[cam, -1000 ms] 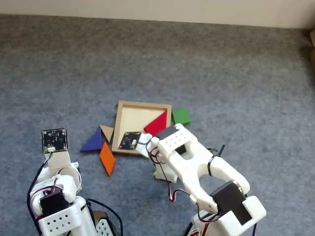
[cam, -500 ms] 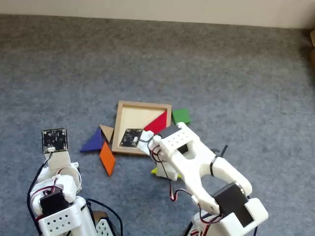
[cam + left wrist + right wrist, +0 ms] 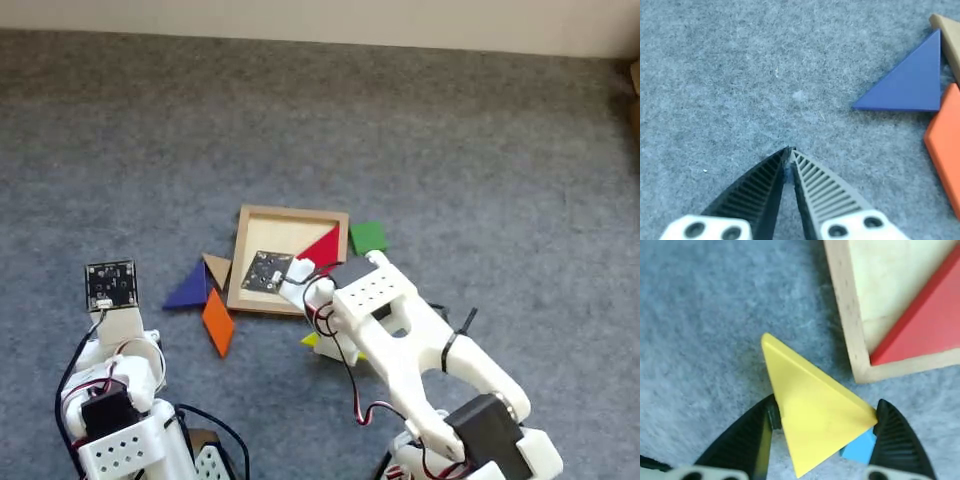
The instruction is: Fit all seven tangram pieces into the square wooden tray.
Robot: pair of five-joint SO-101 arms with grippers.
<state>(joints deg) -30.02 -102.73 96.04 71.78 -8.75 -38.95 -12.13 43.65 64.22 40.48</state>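
The right arm now sits farther back from the wooden tray [image 3: 295,212] than a second ago, baring more of the yellow triangle [image 3: 812,415] on the carpet just outside the tray's corner. The right gripper [image 3: 825,407] has its jaws clamped on that triangle, which overlaps a light-blue piece [image 3: 860,450]. The left gripper [image 3: 788,150] stays put, jaws together, near the blue triangle [image 3: 910,85].

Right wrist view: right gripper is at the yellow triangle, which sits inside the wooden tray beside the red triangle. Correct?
One thing is off. The yellow triangle at the right gripper lies outside the wooden tray, on the carpet just off the tray's corner. The red triangle is inside the tray. The right wrist view shows this.
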